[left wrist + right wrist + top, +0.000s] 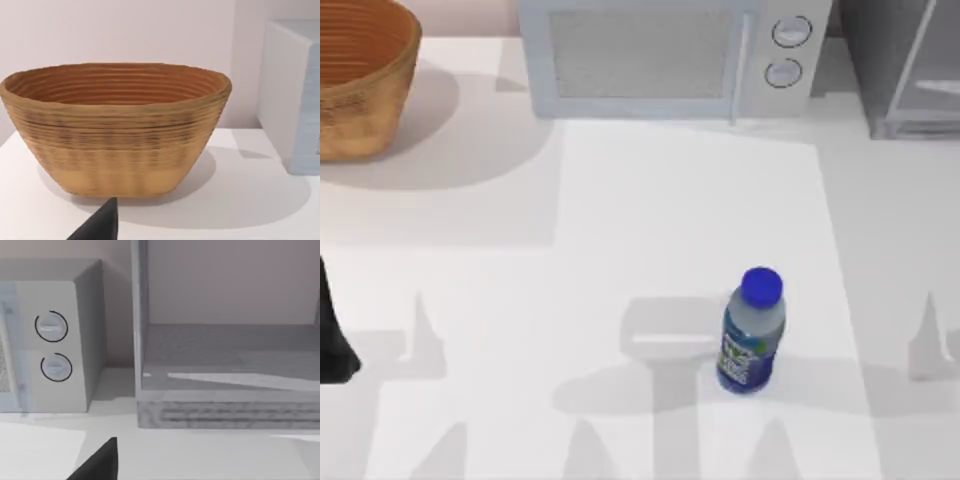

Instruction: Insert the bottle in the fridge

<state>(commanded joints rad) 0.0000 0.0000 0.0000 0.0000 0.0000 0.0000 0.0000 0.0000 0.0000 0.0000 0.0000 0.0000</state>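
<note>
From the left: my left arm (332,340) sits parked at the table's left edge, its wrist camera facing the wicker basket (115,127) at the back left corner. I cannot tell how its jaws stand, since just one dark fingertip shows. The white microwave (660,55) stands at the back centre. The bottle (752,330) stands upright on the table (620,250), right of centre, untouched. The fridge (225,370) is at the back right, and it looks open toward the right wrist camera, though I can't be sure. My right gripper's jaws I cannot read either. So the reach has not begun. Next, I judge, the right arm must come down to the bottle and grasp it.
</note>
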